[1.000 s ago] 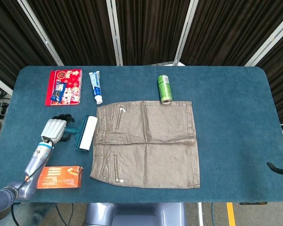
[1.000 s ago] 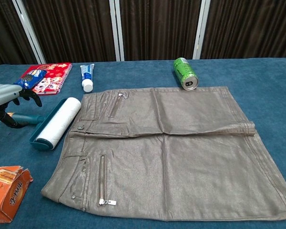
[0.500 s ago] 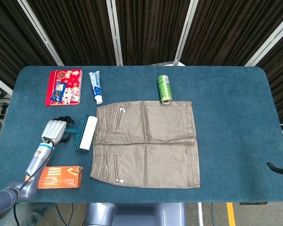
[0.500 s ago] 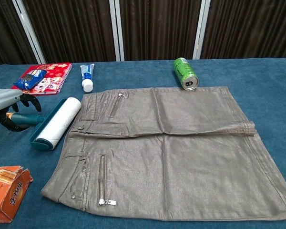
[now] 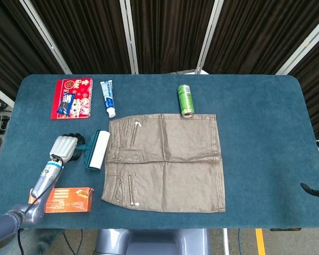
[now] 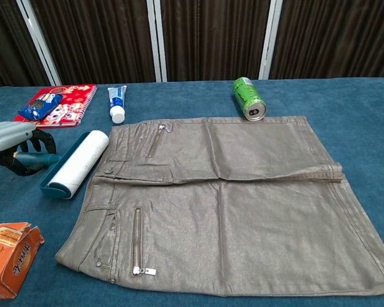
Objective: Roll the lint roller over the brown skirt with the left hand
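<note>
The brown skirt (image 5: pixel 165 162) lies flat in the middle of the blue table (image 5: pixel 255 106), waistband to the left; it also fills the chest view (image 6: pixel 230 198). The lint roller (image 5: pixel 97 150), a white roll in a teal holder, lies just off the waistband (image 6: pixel 77 164). My left hand (image 5: pixel 66 145) sits over its teal handle, dark fingers (image 6: pixel 27 160) curled around it and hiding most of it. Only dark bits of my right hand (image 5: pixel 315 190) show at the right edge of the head view, off the table.
A red notebook with a snack pack (image 5: pixel 72 98) and a toothpaste tube (image 5: pixel 107 98) lie at the back left. A green can (image 5: pixel 185 100) lies on its side touching the skirt's far edge. An orange box (image 5: pixel 68 200) sits near the front left edge.
My left hand has slid right toward the roller and its fingers have closed around the handle. Roller and skirt stay where they were.
</note>
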Controlling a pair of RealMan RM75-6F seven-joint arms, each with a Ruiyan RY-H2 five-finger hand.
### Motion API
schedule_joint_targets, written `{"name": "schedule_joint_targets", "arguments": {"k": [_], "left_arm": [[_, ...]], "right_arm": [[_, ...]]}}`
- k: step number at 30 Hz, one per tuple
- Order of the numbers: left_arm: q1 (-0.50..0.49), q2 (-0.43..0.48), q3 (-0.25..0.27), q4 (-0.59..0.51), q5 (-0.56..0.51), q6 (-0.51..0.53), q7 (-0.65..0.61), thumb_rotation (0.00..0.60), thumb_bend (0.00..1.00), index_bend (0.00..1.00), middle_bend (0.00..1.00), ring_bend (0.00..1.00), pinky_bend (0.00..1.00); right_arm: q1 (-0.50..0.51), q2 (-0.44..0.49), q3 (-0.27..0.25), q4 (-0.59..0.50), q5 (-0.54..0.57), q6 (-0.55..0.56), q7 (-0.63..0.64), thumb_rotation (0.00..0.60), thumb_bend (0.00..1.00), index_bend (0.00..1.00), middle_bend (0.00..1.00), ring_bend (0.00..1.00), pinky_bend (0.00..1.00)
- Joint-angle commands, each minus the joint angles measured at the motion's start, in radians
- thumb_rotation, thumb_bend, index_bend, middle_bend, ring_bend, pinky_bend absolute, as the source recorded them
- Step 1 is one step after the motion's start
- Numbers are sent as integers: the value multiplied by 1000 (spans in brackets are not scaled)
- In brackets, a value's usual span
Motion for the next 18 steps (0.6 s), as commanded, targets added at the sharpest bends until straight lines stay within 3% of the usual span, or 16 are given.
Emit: {"name": "schedule_joint_targets", "arguments": {"k": [1, 6, 10, 18], "left_arm": [[1, 6, -1, -6, 5, 6, 1, 600, 642, 457, 352, 328, 409], [1, 36, -2, -30, 23, 28, 15, 600, 751, 500, 387, 361, 433], [-11, 79, -9, -69, 45, 55, 53, 600, 767, 509, 390, 363, 436], [-99, 166, -57, -208, 28, 29, 244, 600, 770, 514, 393, 367, 440]], "right_arm": [[0, 0, 0, 0, -1, 0, 0, 600, 0, 0, 0, 0, 0], [-1, 1, -1, -3, -3, 2, -1, 600, 0, 0, 0, 0, 0], [0, 2, -2, -4, -4, 1, 3, 600, 0, 0, 0, 0, 0], [3, 4, 1, -3, 1, -7, 13, 600, 0, 0, 0, 0, 0]]}}
